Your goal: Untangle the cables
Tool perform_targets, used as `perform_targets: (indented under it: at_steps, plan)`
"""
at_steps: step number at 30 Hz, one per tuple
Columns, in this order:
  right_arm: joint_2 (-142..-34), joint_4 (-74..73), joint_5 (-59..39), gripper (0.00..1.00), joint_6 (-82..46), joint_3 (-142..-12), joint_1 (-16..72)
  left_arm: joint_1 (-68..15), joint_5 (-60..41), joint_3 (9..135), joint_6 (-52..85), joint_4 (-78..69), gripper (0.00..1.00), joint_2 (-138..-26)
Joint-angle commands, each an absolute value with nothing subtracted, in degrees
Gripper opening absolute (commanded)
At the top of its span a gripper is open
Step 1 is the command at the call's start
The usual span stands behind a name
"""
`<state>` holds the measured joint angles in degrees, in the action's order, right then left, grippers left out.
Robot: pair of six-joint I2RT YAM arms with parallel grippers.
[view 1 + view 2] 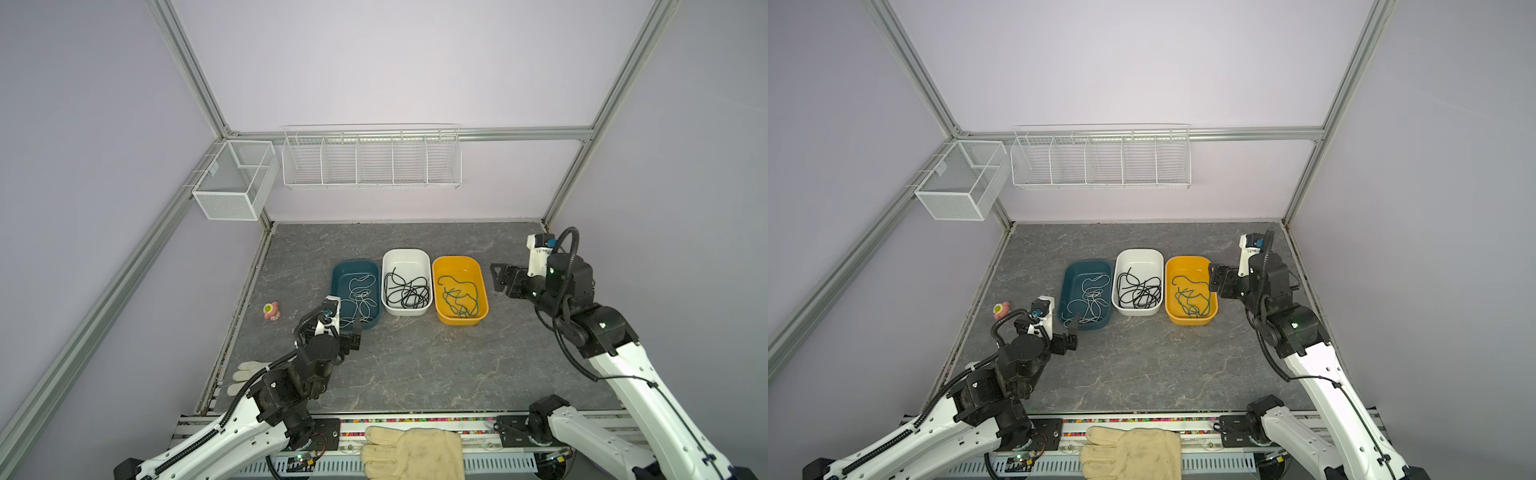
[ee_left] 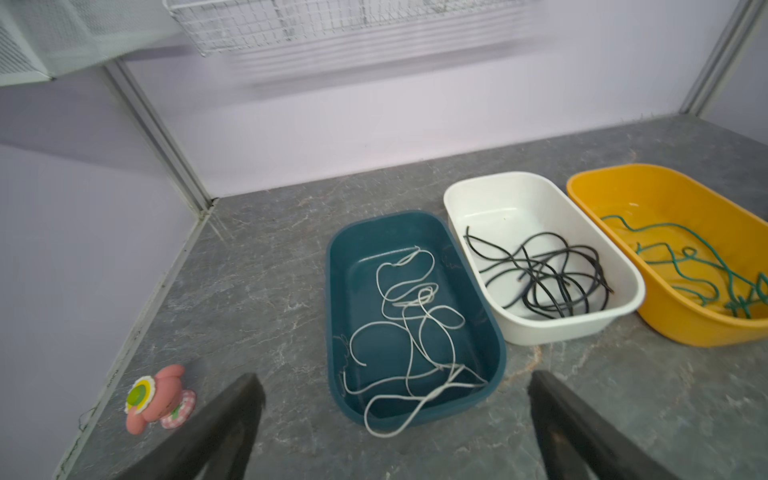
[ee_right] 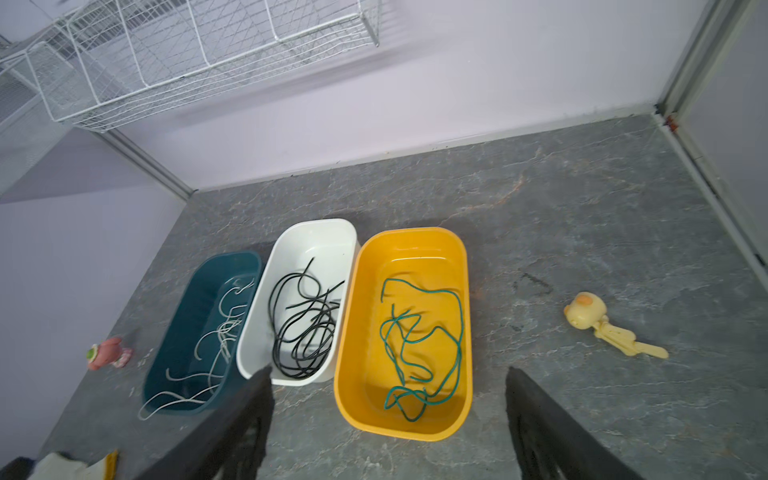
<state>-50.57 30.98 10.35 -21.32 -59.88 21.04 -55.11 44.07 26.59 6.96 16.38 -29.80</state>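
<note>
Sitting abreast on the desk (image 1: 415, 365): teal tub (image 1: 355, 262) holding white cables (image 1: 359, 295), white tub (image 1: 405, 252) holding black cables (image 1: 407, 291), yellow tub (image 1: 457, 258) holding green cables (image 1: 461, 297). Hovering nearby, spread wide, gripping nothing: left end effector (image 2: 392, 376), right end effector (image 3: 389, 370). Lying aside: pink toy (image 1: 271, 311).

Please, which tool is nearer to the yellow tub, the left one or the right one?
Right. The right tool is just beside the yellow tub's outer side. The left tool is at the teal tub's near corner, with the white tub between.
</note>
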Motion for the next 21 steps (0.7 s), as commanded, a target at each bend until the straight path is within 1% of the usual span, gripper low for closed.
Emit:
perform_targets:
  at_steps: [1,3,6,9,11,15,18,21]
  plan:
    - [-47.45,28.25,19.09,0.89,-20.46,-55.31,20.72,-54.84,49.86,23.72,2.09,5.85,0.99,-28.5]
    - [-44.88,25.91,20.01,0.89,-19.31,-51.73,20.67,-54.42,51.02,22.89,1.47,2.73,0.99,-29.2]
    - [-41.3,22.24,22.89,0.89,-17.49,-45.29,20.68,-50.38,52.03,23.03,2.53,-1.61,0.99,-34.3]
    - [-39.03,22.61,29.69,0.89,-19.78,-42.11,20.69,-46.89,51.39,22.53,3.04,-6.7,0.99,-39.14]
    - [-37.66,22.1,31.7,0.89,-19.46,-40.3,20.74,-44.5,51.81,21.93,2.97,-11.47,0.99,-42.18]
    - [-35.3,18.13,31.28,0.89,-18.69,-35.44,20.72,-39.82,50.08,21.27,-1.42,-18.59,0.99,-48.15]
    - [-33.78,13.4,30.05,0.89,-15.93,-30.8,20.68,-34.43,47.09,20.95,-1.89,-21.25,0.99,-51.99]
    - [-34.7,11.47,30.93,0.89,-12.77,-30.31,20.65,-27.65,43.25,20.48,-0.15,-24.87,0.99,-55.74]
